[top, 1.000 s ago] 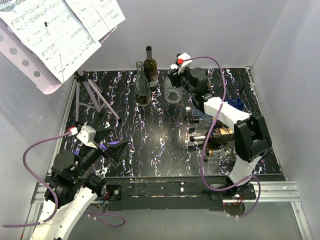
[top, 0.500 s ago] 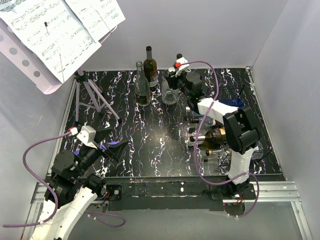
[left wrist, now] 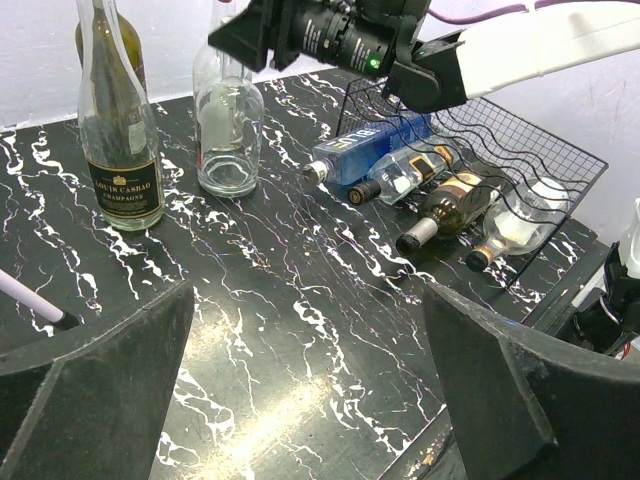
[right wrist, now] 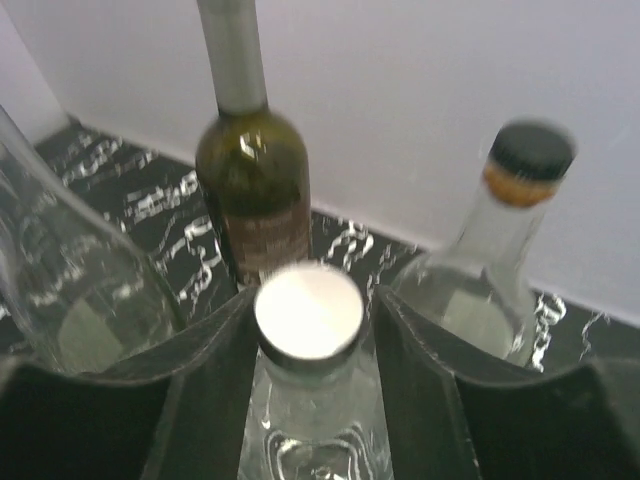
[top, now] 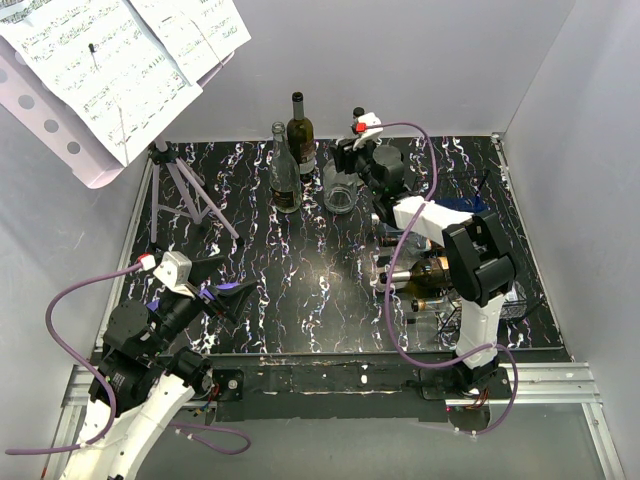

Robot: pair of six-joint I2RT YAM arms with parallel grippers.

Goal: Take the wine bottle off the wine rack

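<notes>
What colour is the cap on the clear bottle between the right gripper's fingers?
White cap with a silvery rim, clearest in the right wrist view.

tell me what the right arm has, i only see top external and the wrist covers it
Observer: The right fingers flank an upright clear bottle with a pale cap, with a small gap showing beside the cap.
Operator: anything crowding it
Observer: A black-capped clear bottle stands close beside it, on the right of the right wrist view.
Operator: how full is the rack
Observer: The left wrist view shows four bottles lying side by side in the wine rack, necks toward the table's middle.
</notes>
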